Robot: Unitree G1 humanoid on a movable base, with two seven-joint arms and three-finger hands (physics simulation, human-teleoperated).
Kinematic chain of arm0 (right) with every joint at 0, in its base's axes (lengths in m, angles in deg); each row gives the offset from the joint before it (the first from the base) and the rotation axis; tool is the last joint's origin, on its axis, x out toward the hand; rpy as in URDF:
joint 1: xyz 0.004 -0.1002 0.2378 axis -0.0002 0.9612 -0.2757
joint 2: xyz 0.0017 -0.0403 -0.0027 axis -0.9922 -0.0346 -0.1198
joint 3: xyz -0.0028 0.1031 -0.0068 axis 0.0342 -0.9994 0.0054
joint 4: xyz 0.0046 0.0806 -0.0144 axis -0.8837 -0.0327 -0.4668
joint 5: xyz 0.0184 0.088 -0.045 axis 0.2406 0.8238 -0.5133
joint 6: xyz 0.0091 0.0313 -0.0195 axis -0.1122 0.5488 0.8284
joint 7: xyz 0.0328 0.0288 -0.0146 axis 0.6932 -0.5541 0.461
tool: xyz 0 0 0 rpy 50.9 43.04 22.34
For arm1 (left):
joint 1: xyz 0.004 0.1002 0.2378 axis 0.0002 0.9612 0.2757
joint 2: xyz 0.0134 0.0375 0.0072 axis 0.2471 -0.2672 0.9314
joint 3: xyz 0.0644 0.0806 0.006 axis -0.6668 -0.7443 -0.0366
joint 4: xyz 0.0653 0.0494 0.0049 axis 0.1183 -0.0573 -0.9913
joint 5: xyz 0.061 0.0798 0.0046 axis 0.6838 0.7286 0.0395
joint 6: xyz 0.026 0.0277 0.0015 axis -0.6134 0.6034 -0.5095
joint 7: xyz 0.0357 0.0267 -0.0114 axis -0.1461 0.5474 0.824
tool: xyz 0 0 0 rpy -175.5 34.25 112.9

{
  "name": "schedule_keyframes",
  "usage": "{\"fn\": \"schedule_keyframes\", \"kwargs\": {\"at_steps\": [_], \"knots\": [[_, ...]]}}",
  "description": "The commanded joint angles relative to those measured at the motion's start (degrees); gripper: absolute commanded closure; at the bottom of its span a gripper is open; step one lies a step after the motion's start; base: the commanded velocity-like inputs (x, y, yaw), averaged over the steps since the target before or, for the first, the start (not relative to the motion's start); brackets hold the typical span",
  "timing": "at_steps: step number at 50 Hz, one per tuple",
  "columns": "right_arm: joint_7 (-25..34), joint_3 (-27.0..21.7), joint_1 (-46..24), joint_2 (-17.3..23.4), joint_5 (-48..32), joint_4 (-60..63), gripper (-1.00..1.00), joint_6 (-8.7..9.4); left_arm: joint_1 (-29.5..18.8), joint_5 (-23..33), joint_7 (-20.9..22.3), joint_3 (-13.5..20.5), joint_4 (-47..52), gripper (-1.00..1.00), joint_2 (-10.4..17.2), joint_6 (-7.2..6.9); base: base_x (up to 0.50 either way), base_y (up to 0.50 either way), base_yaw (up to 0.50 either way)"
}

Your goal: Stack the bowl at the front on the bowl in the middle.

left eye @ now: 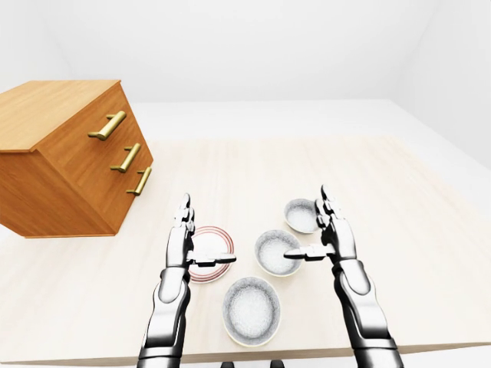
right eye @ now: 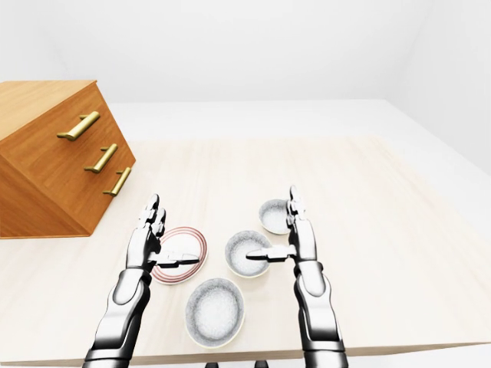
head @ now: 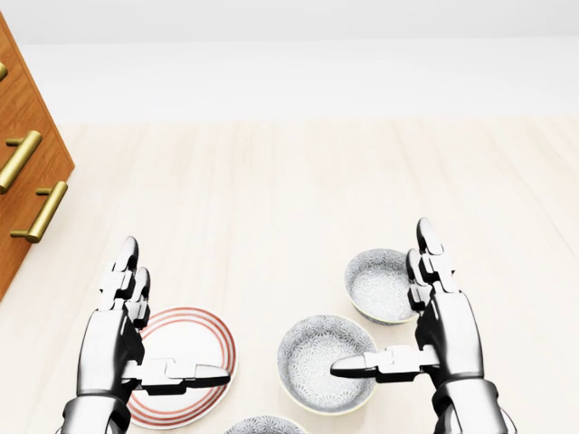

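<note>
Nearest us sits the front bowl (left eye: 252, 310), round, speckled grey inside, nothing in it, low in the left-eye view between our two arms. Our left hand (head: 127, 339) is spread open above a white plate with red rings (head: 194, 342), thumb pointing inward. Our right hand (head: 425, 330) is open too, its thumb reaching over the middle bowl (head: 318, 358). A third bowl (head: 378, 285) lies just beyond. All rest on a pale wooden table (left eye: 253, 169); a brass-handled wooden drawer chest (left eye: 69, 157) stands at left.
</note>
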State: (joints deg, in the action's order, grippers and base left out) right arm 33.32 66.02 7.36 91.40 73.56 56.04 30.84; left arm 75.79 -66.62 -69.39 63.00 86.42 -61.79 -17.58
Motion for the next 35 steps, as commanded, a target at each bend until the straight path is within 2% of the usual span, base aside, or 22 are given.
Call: {"fn": "schedule_keyframes", "kwargs": {"at_steps": [1,7,8,9,10,13,16,18,20,23,26,27,28,30,31,35], "knots": [[-0.5,-1.3,-1.1,1.2,-1.4,0.0,-1.0,-1.79,-0.2,-0.2,-0.2,0.2,-0.3,-1.0,0.1,-0.03,0.0,0.0,0.0],[-0.7,-3.0,-2.5,2.7,-4.3,1.8,-1.0,-2.13,-0.8,-0.4,-0.6,0.5,-1.4,-1.0,0.1,-0.05,0.0,0.0,0.0],[-0.4,-3.6,-2.4,3.6,-5.7,6.5,-1.0,-0.44,-1.2,-0.5,-0.6,0.7,-2.2,-1.0,0.2,0.47,0.0,0.0,0.0],[-0.2,-4.0,-2.5,3.7,-6.4,7.3,-1.0,-0.42,-1.2,-0.5,-0.6,0.8,-2.4,-1.0,0.3,0.59,0.0,0.0,0.0],[0.7,-4.7,-2.6,3.9,-6.0,10.1,-1.0,1.9,-1.3,-0.7,-0.5,0.9,-2.9,-1.0,0.4,0.99,0.0,0.0,0.0],[2.0,-6.0,-3.3,4.5,-6.2,14.2,-1.0,5.24,-1.2,-0.8,-0.5,1.0,-1.9,-1.0,0.4,0.16,0.0,0.0,0.0],[3.3,-7.6,-4.0,5.4,-6.8,14.5,-1.0,5.42,-1.3,-0.9,-0.5,1.0,-2.0,-1.0,0.4,0.07,0.0,0.0,0.0],[4.4,-9.2,-4.7,7.2,-8.4,13.6,-1.0,4.01,-1.3,-0.9,-0.6,1.1,-2.1,-1.0,0.4,0.05,0.0,0.0,0.0],[5.8,-10.9,-5.7,8.9,-9.5,13.5,-1.0,4.19,-1.4,-0.9,-0.7,1.1,-2.2,-1.0,0.5,0.11,0.0,0.0,0.0],[7.4,-12.4,-6.9,10.7,-11.7,12.2,-1.0,2.8,-1.5,-0.9,-0.8,1.1,-2.2,-1.0,0.5,-0.11,0.0,0.0,0.0],[8.6,-13.3,-7.3,12.3,-15.4,10.9,-1.0,-0.66,-1.5,-1.0,-0.8,1.2,-2.0,-1.0,0.5,-0.49,0.0,0.0,0.0],[8.6,-13.5,-7.3,12.7,-16.8,9.8,-1.0,-2.66,-1.5,-1.1,-0.9,1.2,-2.1,-1.0,0.5,-0.4,0.0,0.0,0.0],[9.1,-13.5,-6.8,13.2,-18.5,9.2,-1.0,-4.08,-1.3,-1.1,-0.9,1.1,-1.3,-1.0,0.5,-1.03,0.0,0.0,0.0],[8.9,-13.6,-6.5,13.7,-21.9,7.1,-1.0,-4.08,-1.6,-1.1,-0.9,1.2,-2.1,-1.0,0.5,-0.53,0.0,0.0,0.0],[8.9,-13.8,-6.2,13.6,-22.9,6.4,-1.0,-4.08,-1.5,-1.1,-1.0,1.2,-1.7,-1.0,0.5,-0.83,0.0,0.0,0.0],[4.6,-13.4,-5.6,16.0,-35.2,0.7,-1.0,-4.08,-1.6,-1.3,-1.0,1.3,-2.0,-1.0,0.5,-0.76,0.0,0.0,0.0]]}}
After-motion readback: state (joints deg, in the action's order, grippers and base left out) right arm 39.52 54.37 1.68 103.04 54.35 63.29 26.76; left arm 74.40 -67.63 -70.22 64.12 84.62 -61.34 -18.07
